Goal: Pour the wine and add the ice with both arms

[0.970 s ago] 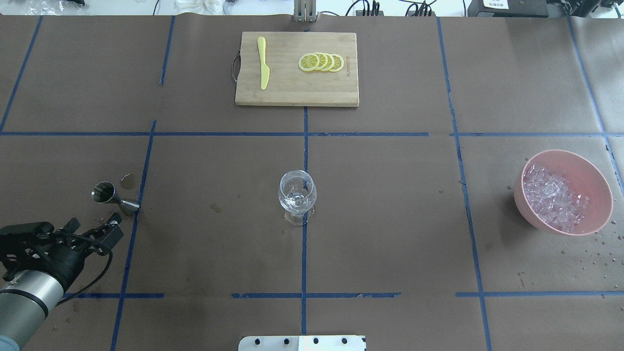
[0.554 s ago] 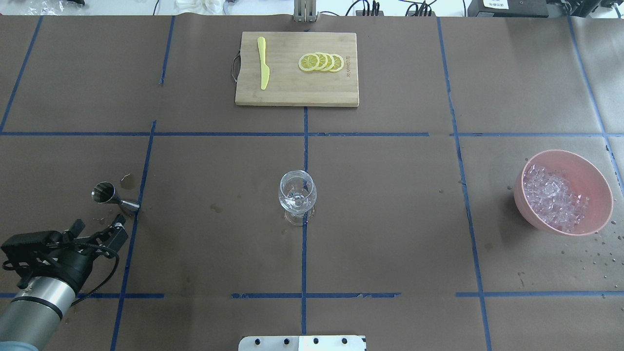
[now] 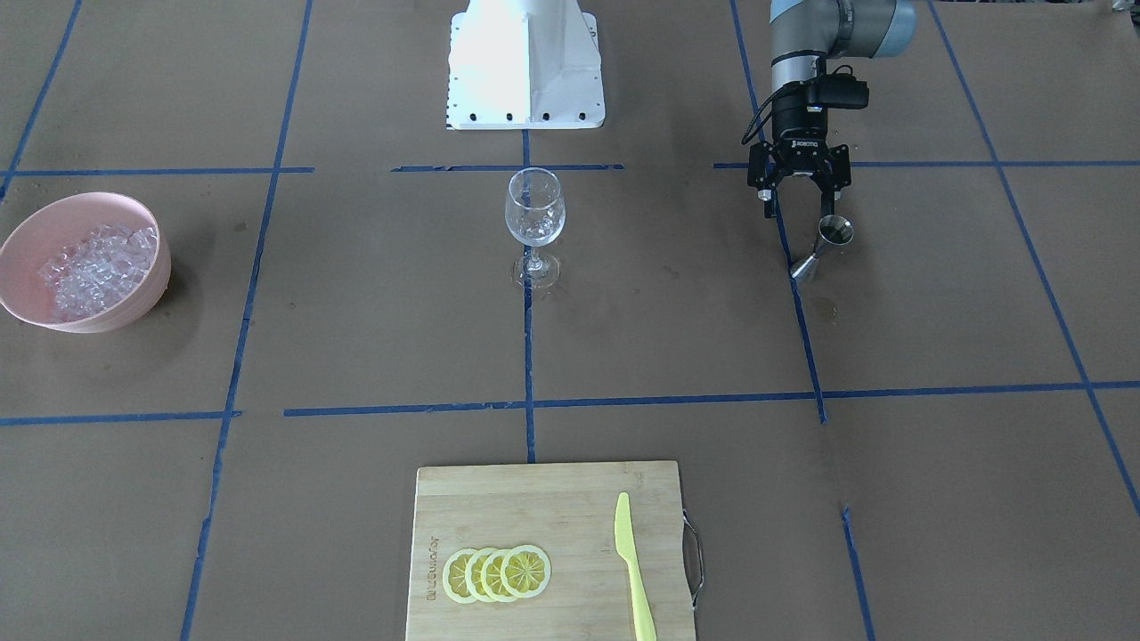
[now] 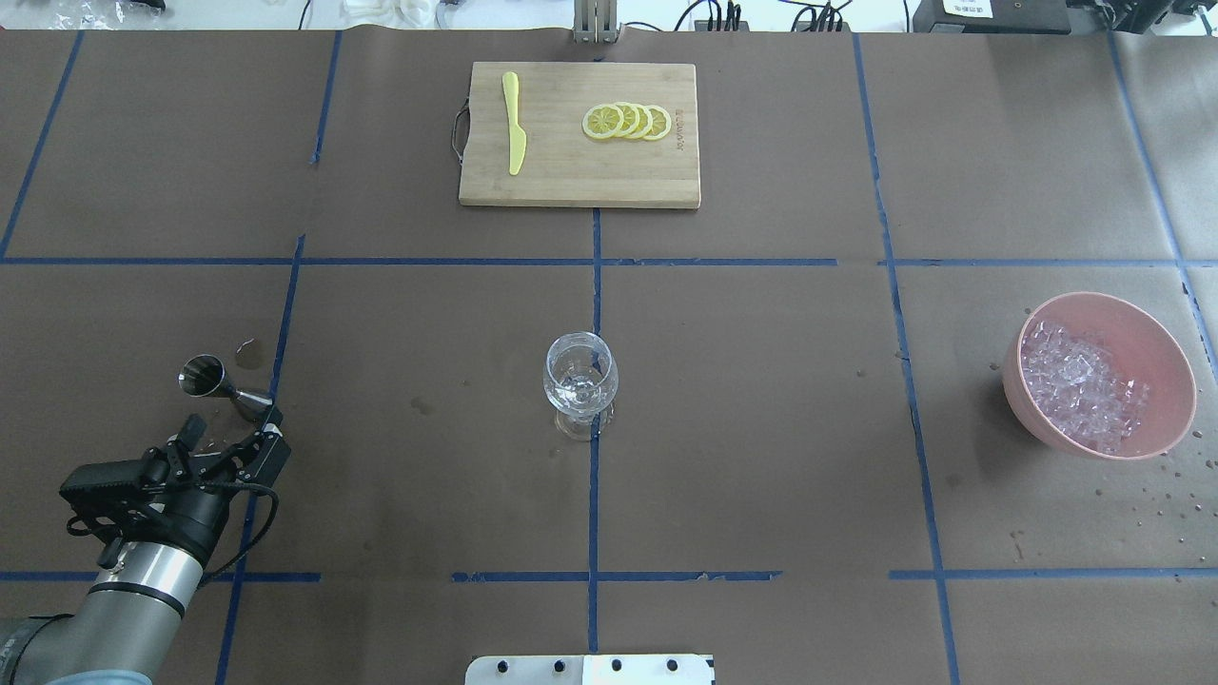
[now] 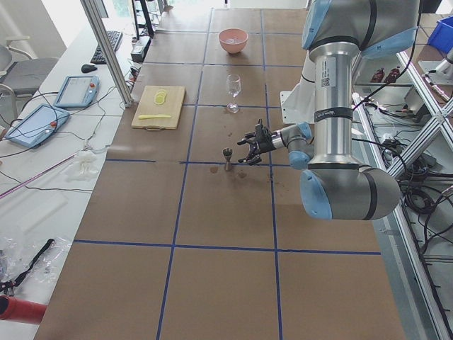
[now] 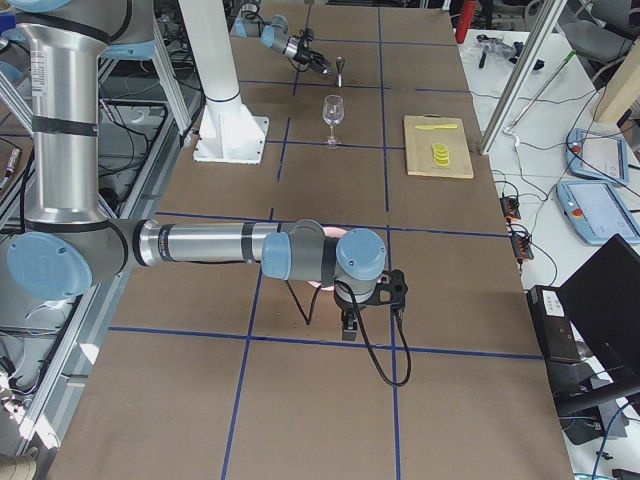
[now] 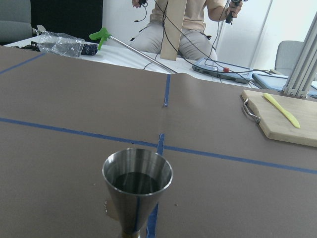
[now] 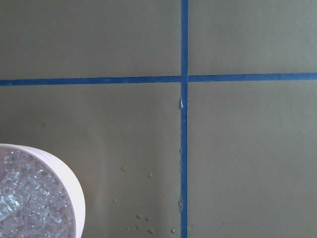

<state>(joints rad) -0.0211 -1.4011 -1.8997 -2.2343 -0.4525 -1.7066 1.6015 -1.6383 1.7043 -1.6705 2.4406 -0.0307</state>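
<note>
Barely begun, I judge: left gripper (image 4: 233,423), fingers spread and empty, faces the full measuring cup (image 4: 204,376), ice (image 4: 1080,385) waits in its bowl (image 4: 1159,335), and the right gripper's (image 6: 348,327) fingers are spread open.

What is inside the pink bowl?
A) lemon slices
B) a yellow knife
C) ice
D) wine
C: the bowl is piled with small clear cubes of ice.
</note>
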